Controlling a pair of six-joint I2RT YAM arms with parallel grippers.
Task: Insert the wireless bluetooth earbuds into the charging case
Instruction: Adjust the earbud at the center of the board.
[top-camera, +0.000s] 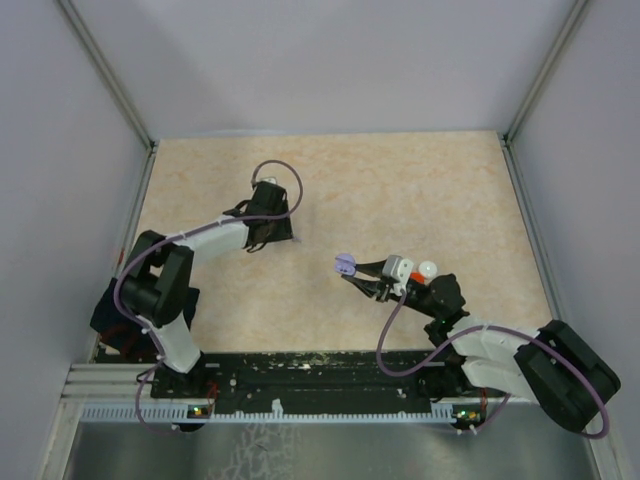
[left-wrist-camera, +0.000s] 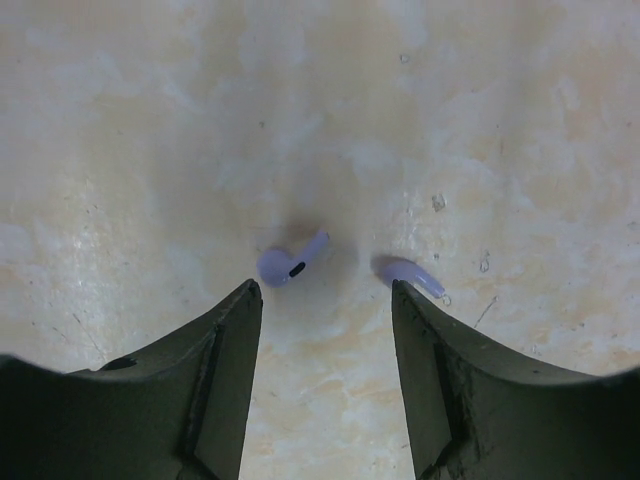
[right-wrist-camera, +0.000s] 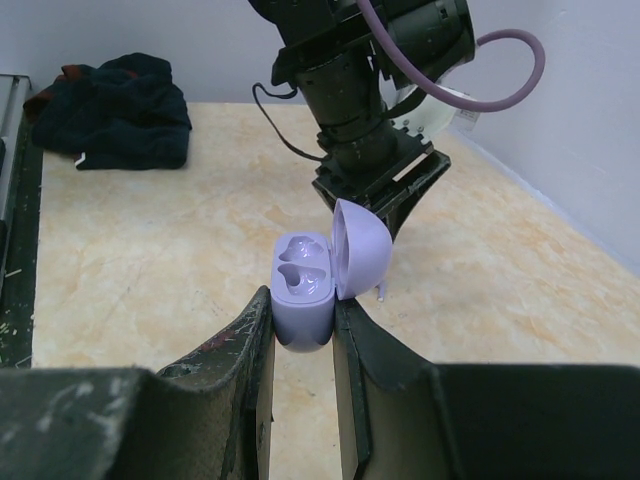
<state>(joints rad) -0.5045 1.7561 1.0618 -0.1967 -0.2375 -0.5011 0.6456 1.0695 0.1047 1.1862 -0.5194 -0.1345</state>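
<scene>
Two arms work over a beige worktop (top-camera: 420, 190) in the top view. It's boxed in L, back & R by grey walls (top-camera: 320, 60) w/ metal rails (top-camera: 120, 90). L claw (top-camera: 268, 238) points down mid-left, well off the back edge, w/ bare surface round it. R claw (top-camera: 352, 272) reaches toward centre, clenched on a purple case (top-camera: 345, 265). The claws stand apart, w/ open worktop between them. A dark cloth (top-camera: 112, 318) is bunched by the L arm's base at the near-left edge.

L wrist: claw released, nothing in it. Two purple buds (left-wrist-camera: 290, 263) lie on the worktop just past the tips. The first sits just ahead of one fingertip (left-wrist-camera: 245, 300). The second bud (left-wrist-camera: 412, 276) is right at the other tip, can't tell if touching. They lie apart from each other.

R wrist: case sits upright betw. the fingers, lid (right-wrist-camera: 360, 250) swung open to view-R, both wells showing. The L arm hangs beyond it, and the cloth lies far L near the edge.
</scene>
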